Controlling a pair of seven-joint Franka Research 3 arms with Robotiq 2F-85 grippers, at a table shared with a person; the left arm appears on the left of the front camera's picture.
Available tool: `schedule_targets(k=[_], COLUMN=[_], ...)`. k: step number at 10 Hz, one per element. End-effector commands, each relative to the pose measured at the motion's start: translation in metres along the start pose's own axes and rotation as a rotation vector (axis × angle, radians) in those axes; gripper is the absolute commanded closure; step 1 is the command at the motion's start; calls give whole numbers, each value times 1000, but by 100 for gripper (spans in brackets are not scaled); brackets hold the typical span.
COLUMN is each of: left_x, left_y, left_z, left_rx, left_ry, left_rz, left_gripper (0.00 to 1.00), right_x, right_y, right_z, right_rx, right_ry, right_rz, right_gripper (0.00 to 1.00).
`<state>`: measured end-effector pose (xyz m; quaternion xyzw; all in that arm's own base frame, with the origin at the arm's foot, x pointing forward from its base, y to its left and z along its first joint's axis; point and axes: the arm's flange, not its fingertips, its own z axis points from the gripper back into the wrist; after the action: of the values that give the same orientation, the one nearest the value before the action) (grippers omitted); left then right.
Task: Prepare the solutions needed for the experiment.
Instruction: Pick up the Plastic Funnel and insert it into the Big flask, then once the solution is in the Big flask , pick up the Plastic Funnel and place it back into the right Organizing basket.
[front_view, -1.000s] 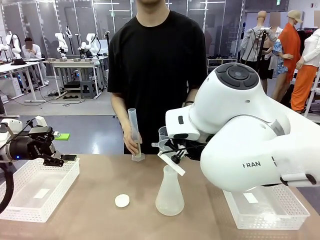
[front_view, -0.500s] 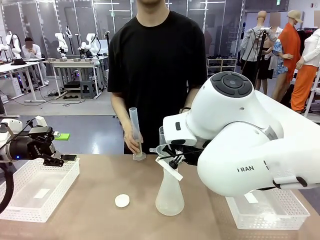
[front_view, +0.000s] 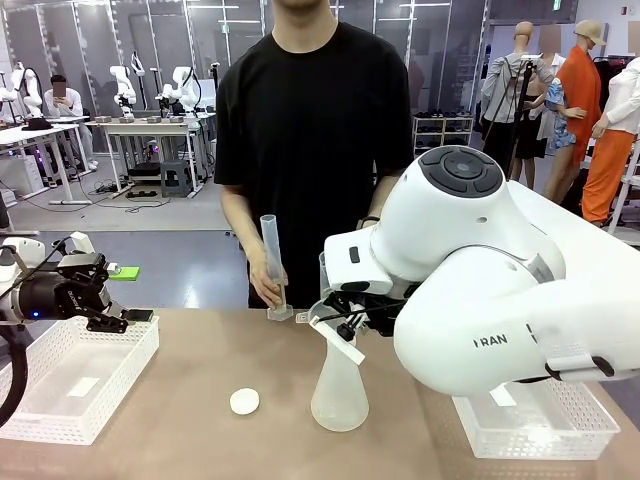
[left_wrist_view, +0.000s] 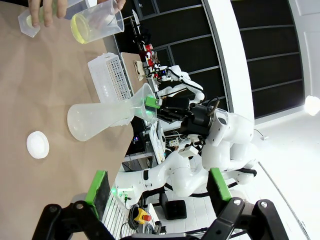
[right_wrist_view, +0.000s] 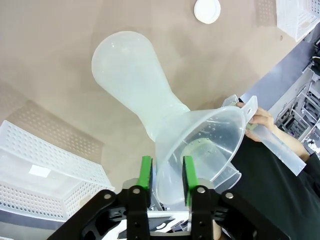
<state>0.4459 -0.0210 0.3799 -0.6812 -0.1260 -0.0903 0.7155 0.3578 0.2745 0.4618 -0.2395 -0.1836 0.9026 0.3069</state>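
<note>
Frosted cone flask (front_view: 339, 395) stood upright, clear funnel (right_wrist_view: 210, 145) sat in its neck, right gripper (right_wrist_view: 166, 165) flanked funnel rim with 2 green pads (right_wrist_view: 145, 175), pinch could not be told, left gripper (front_view: 120, 318) spread wide over mesh basket (front_view: 100, 390), shallow pale yellow solution (left_wrist_view: 82, 32) lay in clear beaker (left_wrist_view: 102, 20) held by person (front_view: 310, 130).

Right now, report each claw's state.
Left claw: open, empty.
Right claw: straddles the funnel rim; gripping or not cannot be told.
</note>
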Motion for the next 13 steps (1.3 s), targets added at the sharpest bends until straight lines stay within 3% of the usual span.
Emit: schedule_targets(k=[1, 2, 13], left_x=[0, 0, 0], left_y=[-2, -2, -2], left_z=[0, 0, 0], left_rx=[6, 6, 6], left_ry=[7, 7, 7], left_rz=[-1, -1, -1], left_gripper=[0, 0, 0], right_x=[4, 3, 0], right_y=[3, 4, 1], right_z=[1, 1, -1], right_rx=[10, 28, 9], right_ry=[8, 10, 0], right_rz=[-21, -24, -2], right_gripper=[41, 33, 33])
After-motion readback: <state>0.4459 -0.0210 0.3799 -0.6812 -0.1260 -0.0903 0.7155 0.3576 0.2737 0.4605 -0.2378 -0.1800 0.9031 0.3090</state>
